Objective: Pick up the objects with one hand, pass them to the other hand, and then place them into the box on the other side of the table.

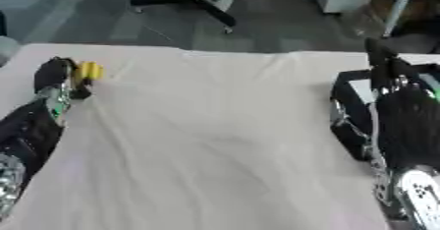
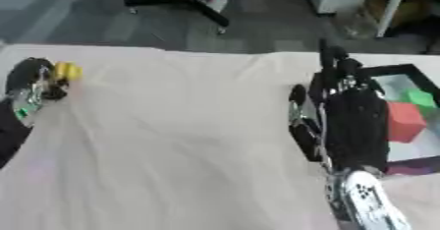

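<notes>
The left hand (image 1: 58,82) curls around a yellow object (image 1: 89,71) at the counter's (image 1: 215,140) left edge, ready for handover, while the right hand (image 2: 331,101) waits with fingers straight beside the black box (image 2: 404,71) holding red and green blocks.

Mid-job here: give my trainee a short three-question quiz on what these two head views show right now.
1. True or false: the robot's left hand has its fingers curled round the small yellow object.
2. Multiple choice: the black-rimmed box lies at the A) left edge, B) centre, C) right edge of the cloth-covered table.
3. Fill in: inside the box show a red block and a ____ block.

Key: 1 true. 2 C. 3 green. Note: the right hand stands beside the box with fingers straight, holding nothing.
</notes>
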### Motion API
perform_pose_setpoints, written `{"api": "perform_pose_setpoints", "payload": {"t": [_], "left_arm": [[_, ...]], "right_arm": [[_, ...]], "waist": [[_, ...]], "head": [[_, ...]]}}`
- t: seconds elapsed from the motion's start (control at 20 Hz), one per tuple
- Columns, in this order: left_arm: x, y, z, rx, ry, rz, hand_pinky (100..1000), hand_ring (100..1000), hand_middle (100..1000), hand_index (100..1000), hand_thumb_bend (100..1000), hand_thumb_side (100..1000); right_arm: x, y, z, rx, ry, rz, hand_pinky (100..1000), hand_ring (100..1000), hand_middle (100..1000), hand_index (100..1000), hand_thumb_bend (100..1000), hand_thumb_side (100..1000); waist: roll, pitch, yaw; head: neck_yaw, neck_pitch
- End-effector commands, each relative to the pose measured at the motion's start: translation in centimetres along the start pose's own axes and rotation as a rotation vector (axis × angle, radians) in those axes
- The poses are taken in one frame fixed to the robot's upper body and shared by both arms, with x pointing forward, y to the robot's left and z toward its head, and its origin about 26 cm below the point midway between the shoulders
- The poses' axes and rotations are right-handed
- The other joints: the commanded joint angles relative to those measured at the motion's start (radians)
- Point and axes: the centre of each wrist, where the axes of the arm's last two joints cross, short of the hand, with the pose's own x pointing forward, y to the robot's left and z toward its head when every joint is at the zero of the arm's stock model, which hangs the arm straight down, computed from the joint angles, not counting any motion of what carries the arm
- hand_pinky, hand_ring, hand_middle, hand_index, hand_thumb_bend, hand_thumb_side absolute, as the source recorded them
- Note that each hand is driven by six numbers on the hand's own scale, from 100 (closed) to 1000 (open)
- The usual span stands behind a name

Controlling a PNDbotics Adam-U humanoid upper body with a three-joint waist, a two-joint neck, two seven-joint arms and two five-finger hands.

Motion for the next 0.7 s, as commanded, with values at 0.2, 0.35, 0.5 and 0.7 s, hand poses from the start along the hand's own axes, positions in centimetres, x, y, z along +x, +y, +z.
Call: {"api": "perform_pose_setpoints", "payload": {"t": [0.2, 0.35, 0.5, 0.7], "left_arm": [[5.2, 3.5, -1.2, 0.042, -0.239, 0.127, 114, 100, 100, 126, 170, 100], [9.2, 2.3, 0.0, -0.017, -0.386, 0.186, 100, 100, 100, 108, 289, 100], [13.4, 0.5, 2.1, -0.096, -0.544, 0.249, 100, 100, 100, 108, 353, 100], [19.1, -1.6, 5.8, -0.205, -0.768, 0.331, 100, 100, 100, 113, 349, 100]], "right_arm": [[0.3, -0.2, -0.3, 0.011, -0.048, 0.021, 603, 805, 852, 1000, 100, 311], [1.8, -0.3, -0.9, 0.036, -0.137, 0.014, 657, 820, 865, 1000, 100, 344], [3.9, -0.2, -1.6, 0.072, -0.253, 0.005, 732, 834, 876, 983, 100, 263], [5.6, 0.4, -2.2, 0.143, -0.37, 0.013, 806, 847, 885, 991, 100, 250]], "waist": [[-0.002, -0.055, 0.019], [-0.011, -0.07, 0.025], [-0.018, -0.076, 0.026], [-0.023, -0.076, 0.025]], "head": [[-0.064, 0.037], [-0.104, 0.046], [-0.143, 0.043], [-0.204, 0.041]]}}
